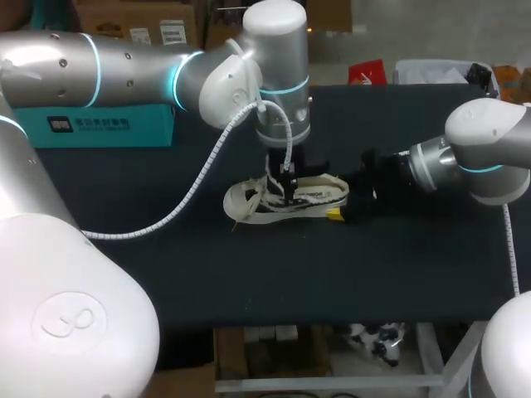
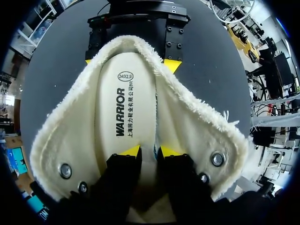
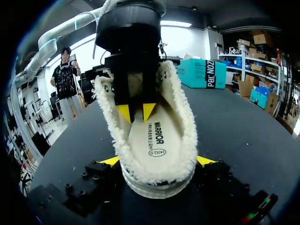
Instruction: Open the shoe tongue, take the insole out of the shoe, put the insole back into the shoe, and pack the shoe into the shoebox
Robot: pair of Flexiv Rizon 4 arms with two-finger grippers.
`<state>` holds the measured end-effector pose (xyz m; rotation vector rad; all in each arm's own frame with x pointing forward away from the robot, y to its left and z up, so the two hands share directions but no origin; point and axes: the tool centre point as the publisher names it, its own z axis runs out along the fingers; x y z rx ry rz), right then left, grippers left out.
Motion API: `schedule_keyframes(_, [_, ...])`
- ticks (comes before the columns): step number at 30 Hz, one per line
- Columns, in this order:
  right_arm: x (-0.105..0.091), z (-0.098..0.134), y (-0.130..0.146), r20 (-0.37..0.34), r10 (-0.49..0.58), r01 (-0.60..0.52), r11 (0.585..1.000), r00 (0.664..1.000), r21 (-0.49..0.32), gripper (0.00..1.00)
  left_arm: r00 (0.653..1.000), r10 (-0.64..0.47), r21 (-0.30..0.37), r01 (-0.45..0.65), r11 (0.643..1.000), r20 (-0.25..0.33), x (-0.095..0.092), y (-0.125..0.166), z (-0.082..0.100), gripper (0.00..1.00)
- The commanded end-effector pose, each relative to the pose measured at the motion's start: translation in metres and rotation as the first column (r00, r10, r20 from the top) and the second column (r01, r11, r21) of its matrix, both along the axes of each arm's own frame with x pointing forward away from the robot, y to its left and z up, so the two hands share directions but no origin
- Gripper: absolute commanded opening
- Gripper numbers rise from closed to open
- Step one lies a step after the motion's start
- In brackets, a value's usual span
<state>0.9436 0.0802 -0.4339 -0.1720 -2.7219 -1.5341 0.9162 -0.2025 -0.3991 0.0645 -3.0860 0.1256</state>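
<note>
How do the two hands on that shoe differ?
The left hand points straight down into the shoe from above, while the right hand lies low and level at the heel. The left hand is inside the shoe, at the insole. The right hand stays outside, its fingers spread wide and clasping the heel from both sides. Both are black and at the same shoe.

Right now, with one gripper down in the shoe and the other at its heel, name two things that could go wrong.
The left gripper sits over the insole; pulling up may lift the whole shoe if the right gripper, clamped on the heel, slips. The fleecy lining may snag the insole on its way out.
</note>
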Motion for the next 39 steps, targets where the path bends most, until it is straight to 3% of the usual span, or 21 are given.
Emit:
schedule_keyframes(1, [0.002, -0.01, 0.0, -0.002, -0.001, 0.001, 1.0, 1.0, 0.004, 0.0, 1.0, 0.009, -0.002, -0.009, 1.0, 0.03, -0.007, -0.011, -0.034, 0.33])
schedule_keyframes(13, [0.002, -0.01, 0.0, -0.002, -0.001, 0.001, 1.0, 1.0, 0.004, 0.0, 0.992, 0.018, 0.021, -0.021, 1.0, 0.121, 0.035, -0.02, -0.085, 0.33])
schedule_keyframes(23, [0.002, -0.01, 0.0, -0.002, -0.001, 0.001, 1.0, 1.0, 0.004, 0.0, 0.969, 0.03, 0.02, -0.036, 0.999, 0.247, 0.079, -0.018, -0.106, 0.33])
schedule_keyframes(28, [0.002, -0.01, 0.0, -0.002, -0.001, 0.001, 1.0, 1.0, 0.004, 0.0, 0.963, 0.021, 0.031, -0.03, 0.999, 0.27, 0.09, -0.015, -0.118, 0.24])
schedule_keyframes(29, [0.002, -0.01, 0.0, -0.002, -0.001, 0.001, 1.0, 1.0, 0.004, 0.0, 0.961, 0.023, 0.031, -0.032, 0.999, 0.274, 0.092, -0.014, -0.119, 0.2])
schedule_keyframes(31, [0.002, -0.01, 0.0, -0.002, -0.001, 0.001, 1.0, 1.0, 0.004, 0.0, 0.961, 0.022, 0.03, -0.031, 0.999, 0.275, 0.095, -0.011, -0.121, 0.0])
schedule_keyframes(35, [0.002, -0.01, 0.0, -0.002, -0.001, 0.001, 1.0, 1.0, 0.004, 0.0, 0.96, 0.022, 0.025, -0.03, 0.999, 0.279, 0.098, -0.007, -0.116, 0.0])
schedule_keyframes(39, [0.002, -0.01, 0.0, -0.002, -0.001, 0.001, 1.0, 1.0, 0.004, 0.0, 0.961, 0.009, 0.011, -0.013, 1.0, 0.278, 0.092, -0.002, -0.098, 0.0])
